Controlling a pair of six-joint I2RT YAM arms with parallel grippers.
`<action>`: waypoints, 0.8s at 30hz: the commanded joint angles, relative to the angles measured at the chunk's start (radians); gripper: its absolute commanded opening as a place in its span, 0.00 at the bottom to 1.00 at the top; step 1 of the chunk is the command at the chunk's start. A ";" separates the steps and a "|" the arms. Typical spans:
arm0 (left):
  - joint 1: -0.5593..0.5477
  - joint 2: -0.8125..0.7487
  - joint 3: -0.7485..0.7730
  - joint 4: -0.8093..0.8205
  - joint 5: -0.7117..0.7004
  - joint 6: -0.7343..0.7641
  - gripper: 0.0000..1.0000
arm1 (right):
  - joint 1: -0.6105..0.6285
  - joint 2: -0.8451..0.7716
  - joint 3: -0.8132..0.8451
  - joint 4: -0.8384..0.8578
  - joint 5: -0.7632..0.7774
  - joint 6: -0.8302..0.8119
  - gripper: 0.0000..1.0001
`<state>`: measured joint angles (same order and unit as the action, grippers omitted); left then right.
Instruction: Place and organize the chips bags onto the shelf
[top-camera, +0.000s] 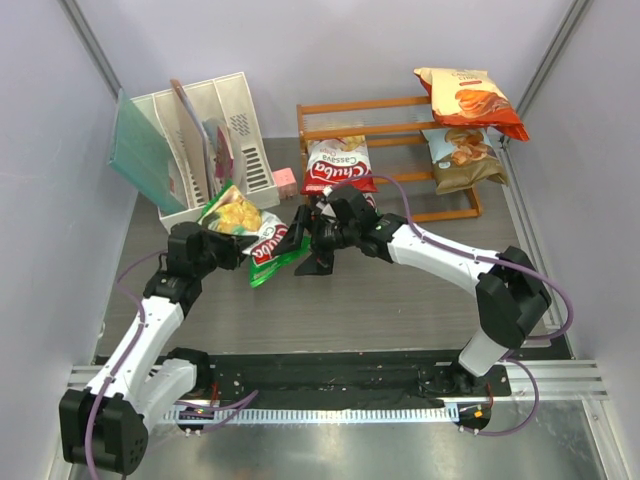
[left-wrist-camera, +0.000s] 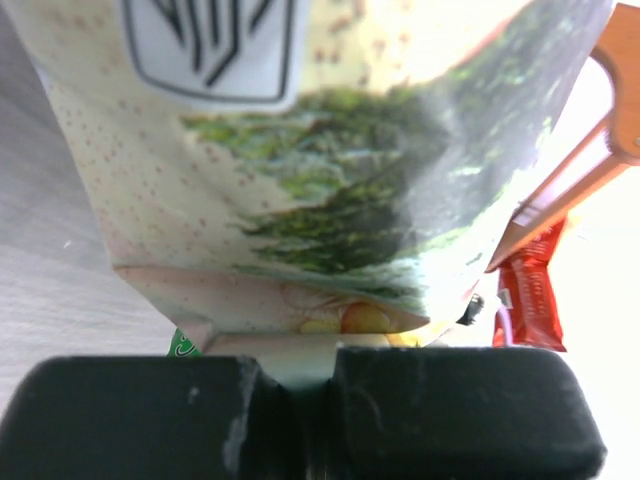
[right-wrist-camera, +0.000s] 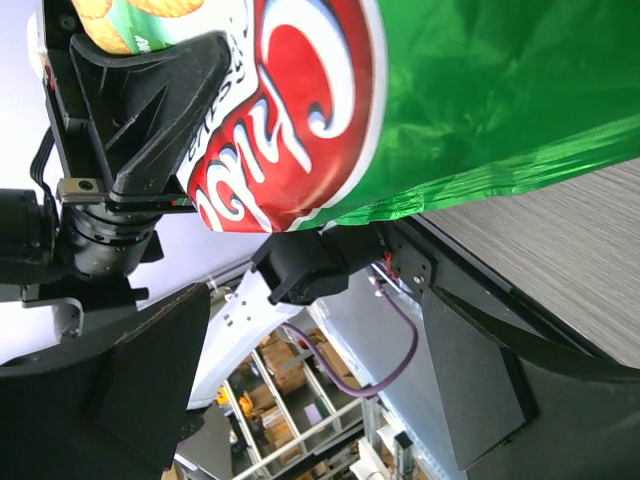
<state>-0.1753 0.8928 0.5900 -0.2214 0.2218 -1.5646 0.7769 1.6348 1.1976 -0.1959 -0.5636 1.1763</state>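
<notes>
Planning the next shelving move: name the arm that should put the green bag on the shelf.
Right. The left claw is shut on the green bag's edge; the right claw is open and empty beside that bag, and nearer the shelf.

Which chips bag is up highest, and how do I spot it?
Find the orange-brown wooden shelf at the back right. On its top tier's right end lies the cream and orange-red bag. Just below sits a light-blue and brown bag, and further left a red bag; only this one is cream.
</notes>
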 joint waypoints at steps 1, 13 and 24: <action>0.003 -0.017 0.027 0.165 -0.019 -0.006 0.00 | 0.004 -0.001 0.002 0.079 -0.013 0.075 0.93; 0.003 -0.049 -0.070 0.326 0.042 -0.129 0.00 | 0.012 -0.006 -0.112 0.312 0.111 0.218 0.93; 0.003 -0.066 -0.064 0.307 0.108 -0.146 0.00 | 0.016 -0.058 -0.179 0.415 0.254 0.261 0.93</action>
<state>-0.1745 0.8494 0.5152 0.0010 0.2649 -1.6810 0.7910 1.6135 1.0321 0.1139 -0.3809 1.4010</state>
